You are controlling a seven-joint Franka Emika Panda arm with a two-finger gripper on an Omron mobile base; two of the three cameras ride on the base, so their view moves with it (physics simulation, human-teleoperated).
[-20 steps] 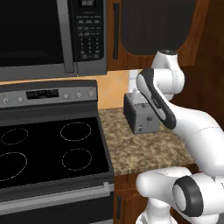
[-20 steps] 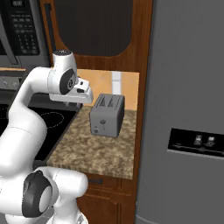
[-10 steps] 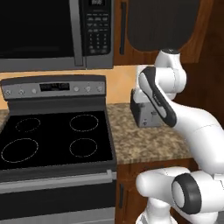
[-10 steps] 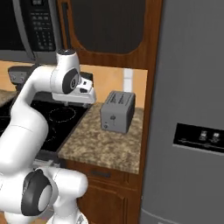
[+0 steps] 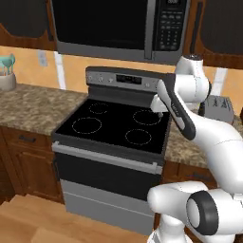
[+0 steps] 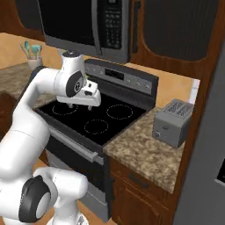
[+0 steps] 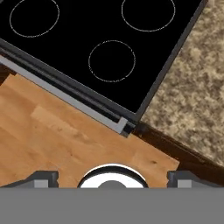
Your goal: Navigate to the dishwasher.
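Note:
The dishwasher is out of view. My gripper (image 6: 90, 104) hangs over the wood floor just in front of the range (image 6: 94, 121), folded close to the arm, and it also sits just under the white forearm as the gripper (image 5: 158, 108). In the hand view the gripper (image 7: 112, 178) has its two dark fingertips (image 7: 42, 176) far apart with nothing between them, so it is open. It looks down on the range's front right corner (image 7: 127, 127) and the wood floor (image 7: 57, 135).
A microwave (image 5: 118, 26) hangs above the range (image 5: 114, 123). A grey toaster (image 6: 172, 122) stands on the granite counter (image 6: 145, 151) to the right, beside a tall grey fridge (image 6: 206, 154). A utensil holder (image 5: 7, 78) stands on the left counter (image 5: 33, 104).
The whole picture has shifted right, so the base has turned left: the range is now centred and the toaster has slid to the right edge. The arm keeps its pose.

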